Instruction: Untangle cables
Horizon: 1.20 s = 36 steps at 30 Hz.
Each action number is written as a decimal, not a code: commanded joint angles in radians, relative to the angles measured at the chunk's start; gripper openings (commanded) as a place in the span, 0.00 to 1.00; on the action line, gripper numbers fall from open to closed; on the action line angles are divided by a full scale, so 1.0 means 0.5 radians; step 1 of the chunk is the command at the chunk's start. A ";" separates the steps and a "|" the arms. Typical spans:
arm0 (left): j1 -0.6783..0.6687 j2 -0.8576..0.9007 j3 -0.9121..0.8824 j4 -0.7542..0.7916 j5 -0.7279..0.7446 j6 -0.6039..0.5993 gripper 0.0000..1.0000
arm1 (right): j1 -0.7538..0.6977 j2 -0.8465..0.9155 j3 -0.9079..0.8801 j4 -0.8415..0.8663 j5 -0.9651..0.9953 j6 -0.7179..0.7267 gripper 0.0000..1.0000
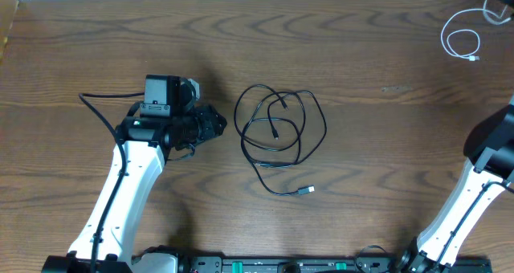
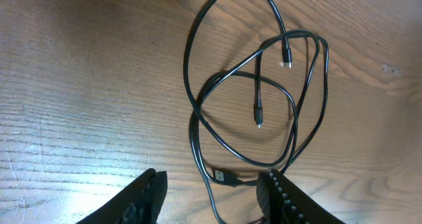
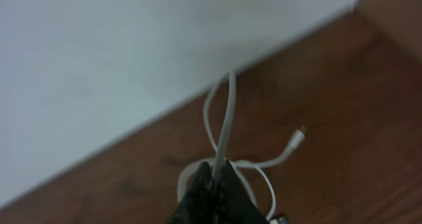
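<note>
We've got the wood worktop [image 1: 385,185] with the black cable [image 1: 277,132] lying loose in the middle, loops overlapping. The white cable [image 1: 460,42] is at the far right corner, well apart, so the two can't snag. The left end effector [image 2: 212,178] sits half-open just beside the black loops, gripping nothing. The right end effector [image 3: 216,181] is pinched tight on the white cable, probably parking it there.

We see a black cable [image 2: 258,109] with pale metal plug tips on a brown table [image 1: 385,160] streaked with darker wood grain. The white cable [image 3: 226,118] shows against the brown table. The left arm [image 1: 128,185] and right arm [image 1: 466,201] are white with black joints; the left gripper [image 2: 212,176] and right gripper [image 3: 216,178] are black.
</note>
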 commanded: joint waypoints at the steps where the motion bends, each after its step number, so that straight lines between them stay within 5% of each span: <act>1: 0.006 -0.007 0.018 -0.006 0.020 0.003 0.50 | -0.047 0.090 0.016 -0.011 0.047 -0.014 0.75; 2: 0.006 -0.007 0.018 -0.006 0.020 0.003 0.50 | -0.046 0.111 0.016 -0.058 0.050 -0.015 0.99; 10: 0.006 -0.007 0.018 -0.001 0.020 0.017 0.50 | -0.032 -0.069 0.018 -0.352 -0.149 0.008 0.99; 17: -0.047 -0.006 0.012 0.028 0.017 0.130 0.50 | 0.114 -0.330 0.018 -1.019 -0.686 -0.077 0.99; 25: -0.325 0.117 -0.011 0.540 -0.201 0.176 0.50 | 0.502 -0.314 -0.037 -1.401 -0.439 -0.195 0.99; 36: -0.425 0.811 -0.011 1.301 -0.199 0.252 0.55 | 0.669 -0.314 -0.048 -1.714 -0.206 -0.196 0.99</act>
